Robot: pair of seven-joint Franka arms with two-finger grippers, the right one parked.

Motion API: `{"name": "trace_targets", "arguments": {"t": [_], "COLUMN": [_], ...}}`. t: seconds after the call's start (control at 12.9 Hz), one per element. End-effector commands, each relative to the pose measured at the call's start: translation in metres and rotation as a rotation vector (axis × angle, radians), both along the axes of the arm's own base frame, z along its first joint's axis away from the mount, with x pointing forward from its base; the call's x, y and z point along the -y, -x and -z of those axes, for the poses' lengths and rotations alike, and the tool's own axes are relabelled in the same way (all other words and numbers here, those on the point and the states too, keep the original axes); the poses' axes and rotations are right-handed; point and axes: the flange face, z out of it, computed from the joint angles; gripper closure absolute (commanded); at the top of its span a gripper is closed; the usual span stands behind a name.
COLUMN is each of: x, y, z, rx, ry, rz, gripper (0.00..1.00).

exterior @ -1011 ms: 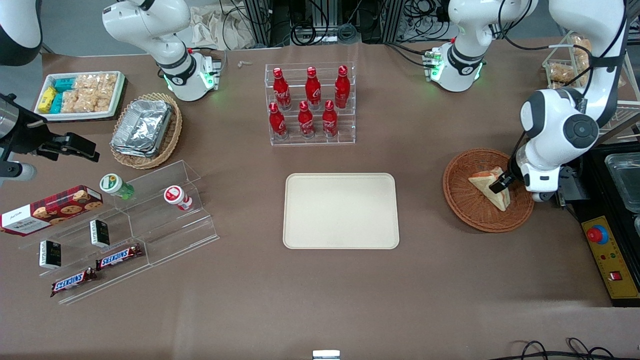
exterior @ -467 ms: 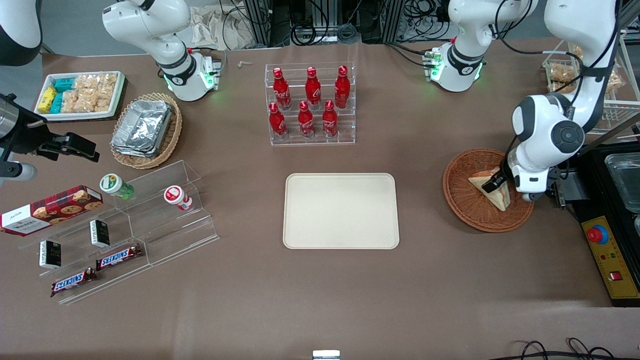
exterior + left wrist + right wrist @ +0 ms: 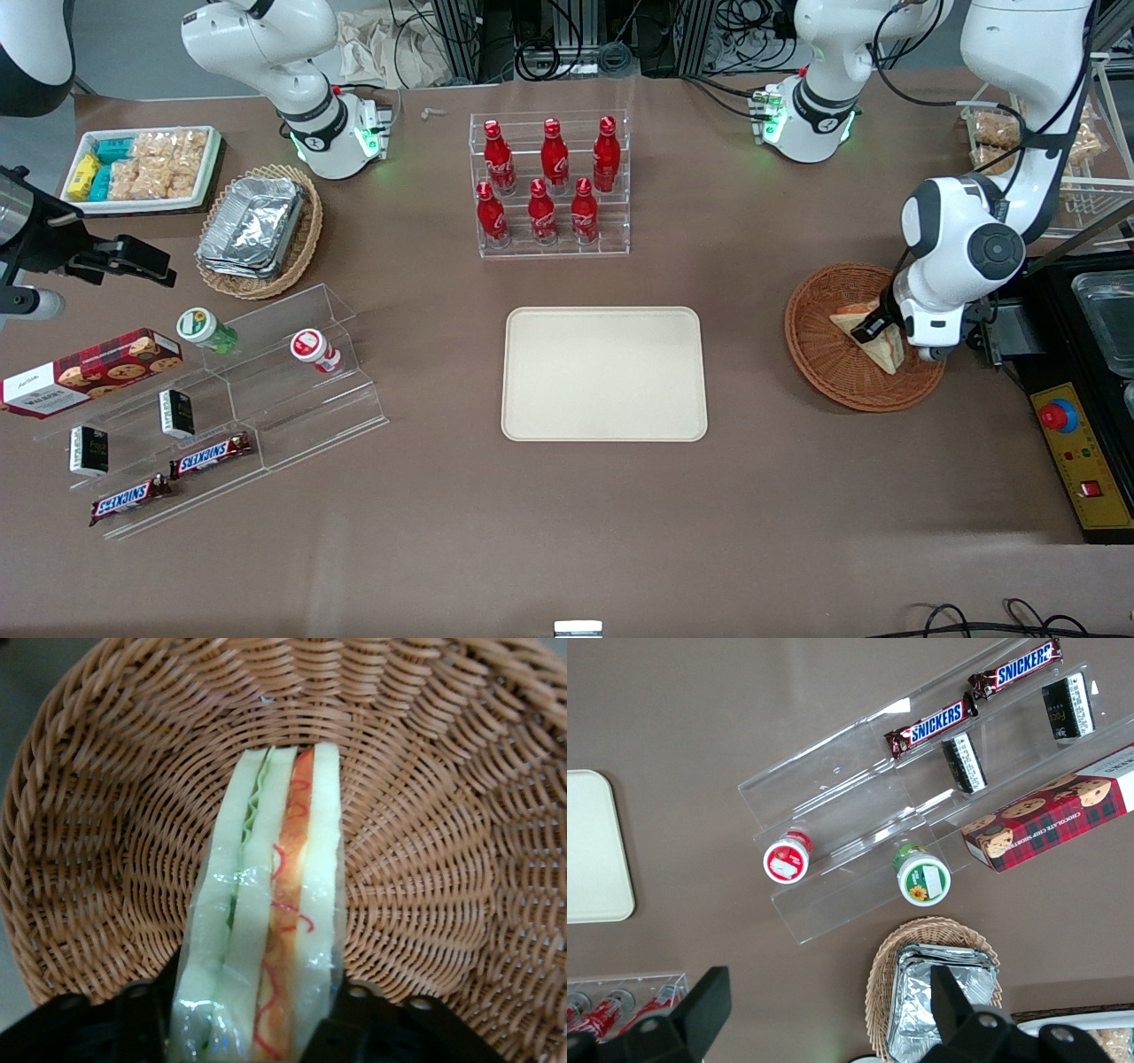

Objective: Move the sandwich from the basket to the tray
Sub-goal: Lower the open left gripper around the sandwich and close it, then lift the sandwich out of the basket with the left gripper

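A: Entry one, change since a second ago?

B: Gripper (image 3: 873,326) has shifted slightly toward the middle of the basket (image 3: 819,354) and settled over the sandwich (image 3: 873,341). Approach appears complete; lift not yet begun.

A: Entry two, jaws?

B: Fingers (image 3: 146,1014) stand on either side of the sandwich (image 3: 266,921), pressed against its bread faces, apparently clamped on it.

A: Entry three, location of goods?

B: Sandwich on edge inside the basket (image 3: 425,815). Tray (image 3: 605,373) bare, well apart toward the parked arm's end.
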Motion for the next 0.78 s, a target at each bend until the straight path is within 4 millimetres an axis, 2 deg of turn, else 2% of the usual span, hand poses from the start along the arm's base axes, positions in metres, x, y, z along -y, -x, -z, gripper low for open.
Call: {"name": "trace_targets", "arguments": {"t": [0.0,0.16,0.39,0.62,0.7], "x": [0.010,0.025,0.063,0.092,0.110], "y": [-0.004,-0.026,-0.060,-0.067,-0.063], "z": [-0.035,-0.087,-0.190,-0.297,-0.321], "rx": [0.018,-0.053,-0.126,-0.142,-0.136], "ry": [-0.025,-0.036,-0.043,0.010,0.052], "rz": [-0.010,0.023,0.114,0.265,0.318], "gripper": [1.00,1.00,1.00,1.00,1.00]}}
